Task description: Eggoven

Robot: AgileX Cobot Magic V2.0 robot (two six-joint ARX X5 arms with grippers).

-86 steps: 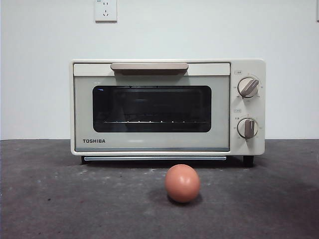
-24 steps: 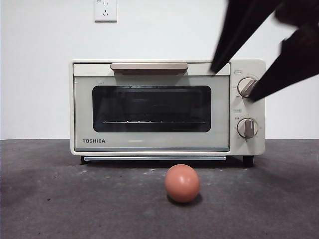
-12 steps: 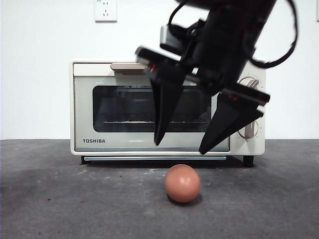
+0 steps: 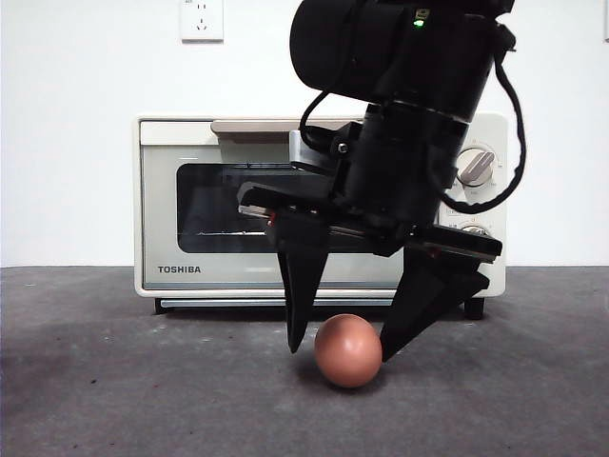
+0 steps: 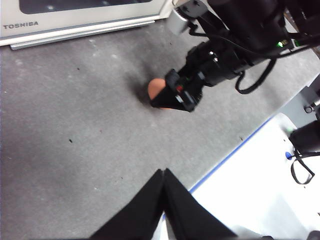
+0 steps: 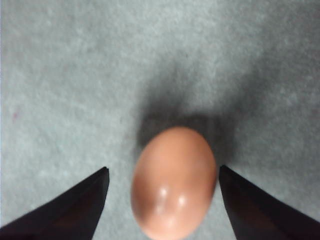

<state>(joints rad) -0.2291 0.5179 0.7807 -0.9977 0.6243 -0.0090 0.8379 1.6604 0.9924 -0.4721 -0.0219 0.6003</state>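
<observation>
So the right gripper (image 4: 341, 341) is down at the grey table (image 4: 114, 400) with its jaws spread wide on either side of the egg (image 4: 348, 350), not touching it, just in front of the closed toaster oven (image 4: 190, 276), while the left gripper (image 5: 164, 172) waits pinched closed.

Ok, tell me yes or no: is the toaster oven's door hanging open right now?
No. In the front view the TOSHIBA toaster oven has its door upright and flush, handle at the top.
</observation>
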